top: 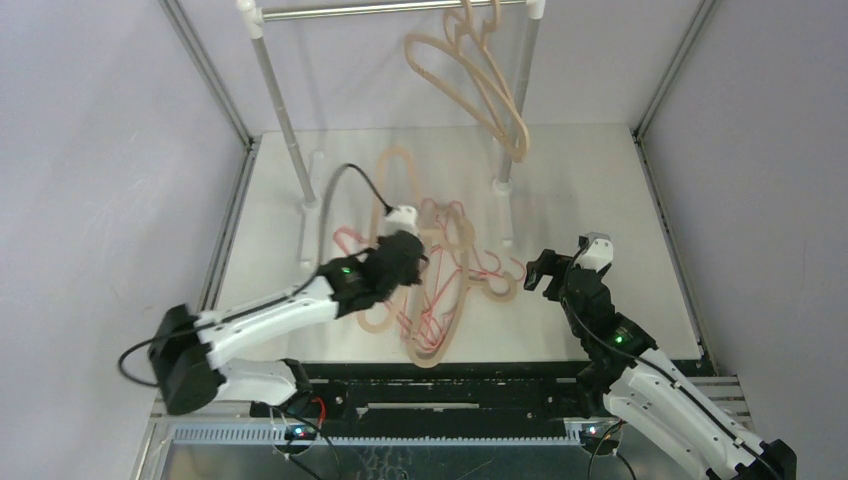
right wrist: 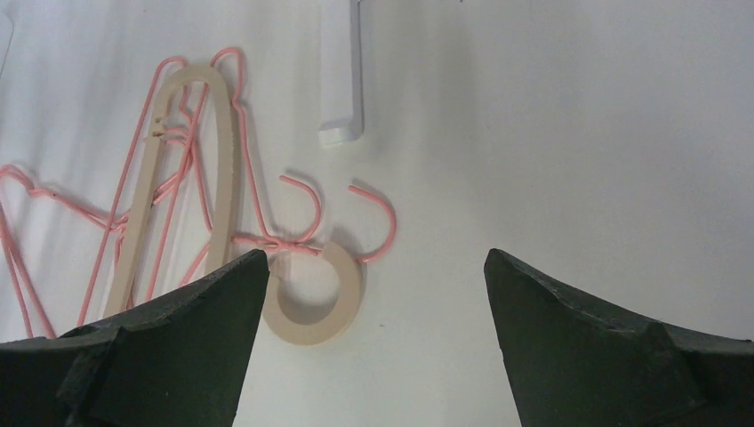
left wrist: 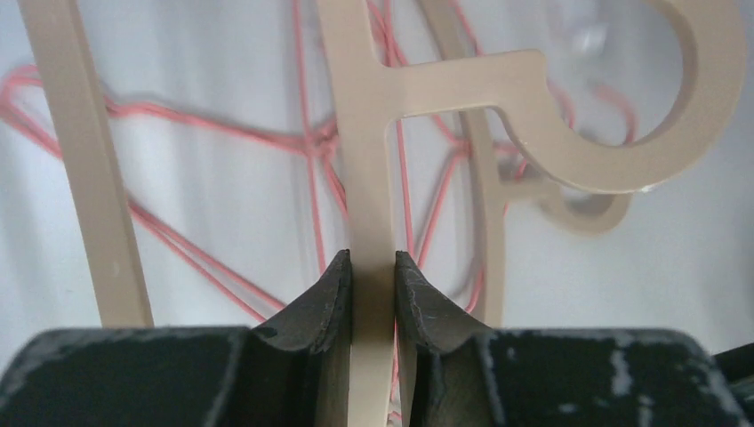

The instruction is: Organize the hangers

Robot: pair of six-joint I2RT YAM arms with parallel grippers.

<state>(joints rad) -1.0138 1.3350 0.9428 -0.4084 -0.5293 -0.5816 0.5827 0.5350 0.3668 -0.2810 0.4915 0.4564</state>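
A tangled pile of beige hangers point(top: 452, 300) and thin pink wire hangers point(top: 428, 318) lies on the middle of the white table. My left gripper point(top: 422, 262) is over the pile, and in the left wrist view it point(left wrist: 372, 260) is shut on the straight bar of a beige hanger point(left wrist: 364, 133) whose hook point(left wrist: 622, 151) curves off to the right. Two more beige hangers point(top: 490, 85) hang on the rail. My right gripper point(top: 537, 270) is open and empty to the right of the pile; in the right wrist view it point(right wrist: 373, 267) is just above a beige hook point(right wrist: 316, 307) and pink hooks point(right wrist: 378, 222).
The silver rail point(top: 380, 10) stands at the back on two posts point(top: 285, 120) with white feet point(right wrist: 342, 89). Grey walls and metal frame bars close in the table on three sides. Bare table surface point(top: 610, 200) lies to the right of the pile.
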